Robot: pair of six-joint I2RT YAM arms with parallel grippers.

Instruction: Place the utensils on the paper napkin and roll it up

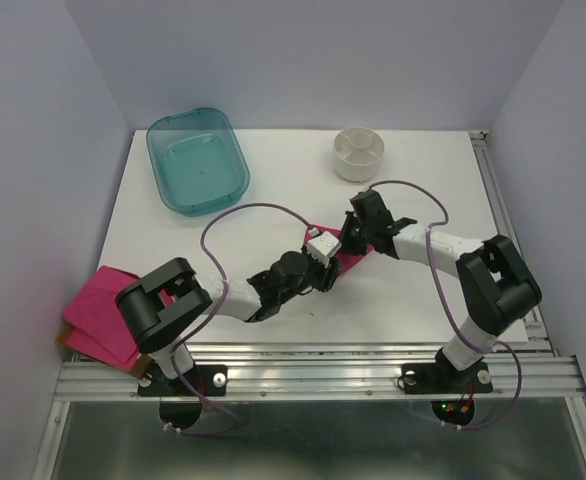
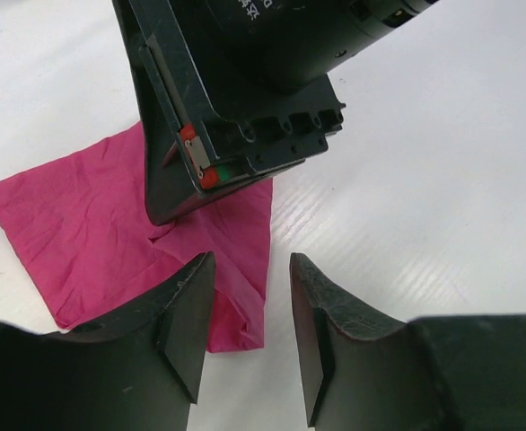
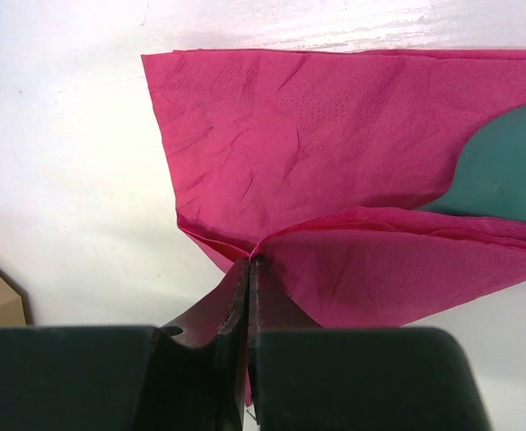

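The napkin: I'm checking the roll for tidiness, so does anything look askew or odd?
Yes. The paper napkin is creased, its near edge bunched in the shut right claw and folded over unevenly. A teal utensil peeks out from under that fold on the right, mostly hidden.

Magenta-pink paper napkin (image 3: pixel 317 135), dark-teal utensil (image 3: pixel 514 171), translucent teal tub (image 1: pixel 198 165), white table (image 1: pixel 413 290), white cup (image 1: pixel 358 153)

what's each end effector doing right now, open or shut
Left end effector: open, empty, by the paper napkin.
Right end effector: closed, pinching a fold of the paper napkin.
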